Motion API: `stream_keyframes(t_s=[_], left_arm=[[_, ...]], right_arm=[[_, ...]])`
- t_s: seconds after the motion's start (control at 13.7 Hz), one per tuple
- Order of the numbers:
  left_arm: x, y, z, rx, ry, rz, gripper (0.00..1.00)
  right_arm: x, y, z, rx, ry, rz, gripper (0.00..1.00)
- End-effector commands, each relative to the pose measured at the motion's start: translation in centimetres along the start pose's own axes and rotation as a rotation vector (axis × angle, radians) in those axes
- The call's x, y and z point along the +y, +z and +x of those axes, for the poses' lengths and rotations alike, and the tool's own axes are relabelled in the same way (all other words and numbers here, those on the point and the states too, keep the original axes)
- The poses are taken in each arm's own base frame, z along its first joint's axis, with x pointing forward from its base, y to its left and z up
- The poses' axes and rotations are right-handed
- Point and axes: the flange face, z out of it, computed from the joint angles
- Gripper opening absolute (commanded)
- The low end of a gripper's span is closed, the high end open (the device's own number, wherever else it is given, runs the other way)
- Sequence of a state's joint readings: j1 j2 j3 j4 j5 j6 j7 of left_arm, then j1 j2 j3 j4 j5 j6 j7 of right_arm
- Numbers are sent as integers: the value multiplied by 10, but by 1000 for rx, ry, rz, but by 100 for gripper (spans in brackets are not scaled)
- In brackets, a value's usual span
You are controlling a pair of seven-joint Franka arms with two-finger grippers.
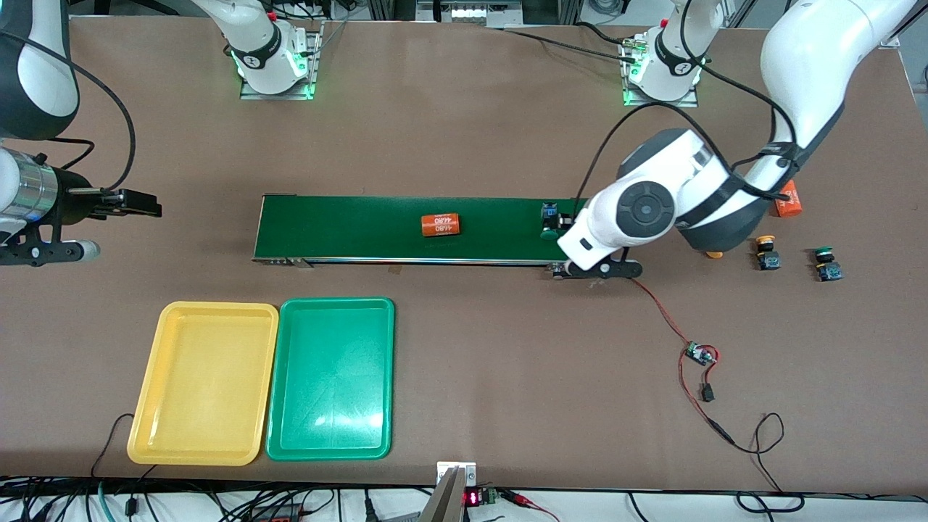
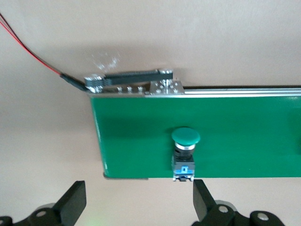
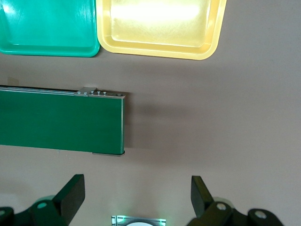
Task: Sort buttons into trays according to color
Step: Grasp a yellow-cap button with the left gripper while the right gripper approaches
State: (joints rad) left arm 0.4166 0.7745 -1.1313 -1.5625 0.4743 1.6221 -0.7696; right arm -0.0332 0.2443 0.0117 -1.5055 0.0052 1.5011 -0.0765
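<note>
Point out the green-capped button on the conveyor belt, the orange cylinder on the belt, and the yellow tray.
green-capped button (image 2: 185, 136), left wrist view, on its cap.
orange cylinder (image 1: 441, 225), front view, on its side.
yellow tray (image 1: 206, 380), front view, on its bare floor.

Two shallow rectangular plastic trays lie on the table: one yellow tray (image 1: 202, 383) and one green tray (image 1: 331, 379).

Three push-button switches with dark bodies show:
- two green-capped (image 1: 550, 220) (image 1: 826, 264)
- one yellow-orange-capped (image 1: 766, 252)

Two orange cylinders (image 1: 441, 225) (image 1: 787, 199) and one long dark-green conveyor belt (image 1: 348, 228) are also visible.
</note>
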Motion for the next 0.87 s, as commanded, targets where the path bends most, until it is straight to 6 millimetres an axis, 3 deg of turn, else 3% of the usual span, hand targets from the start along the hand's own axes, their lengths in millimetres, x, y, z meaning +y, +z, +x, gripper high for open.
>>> stream_keyframes(t_s=[0.0,0.22,0.44,0.58,0.8], left_arm=[[-29,-22,18,14,83,6,100],[-74,-27,33,25,198,68,100],[-125,-23,44,-22,222,44,100],[-160,-7,44,-63,265,99,100],[-229,44,49,-64,162,142,100]], right_arm=[[-3,5,0,-12,6,1,100],[-4,14,-3,-23,5,1,100],[-3,28,-24,-6,10,0,100],[-1,44,-44,32,16,-2,100],[-3,62,-64,80,17,-7,100]])
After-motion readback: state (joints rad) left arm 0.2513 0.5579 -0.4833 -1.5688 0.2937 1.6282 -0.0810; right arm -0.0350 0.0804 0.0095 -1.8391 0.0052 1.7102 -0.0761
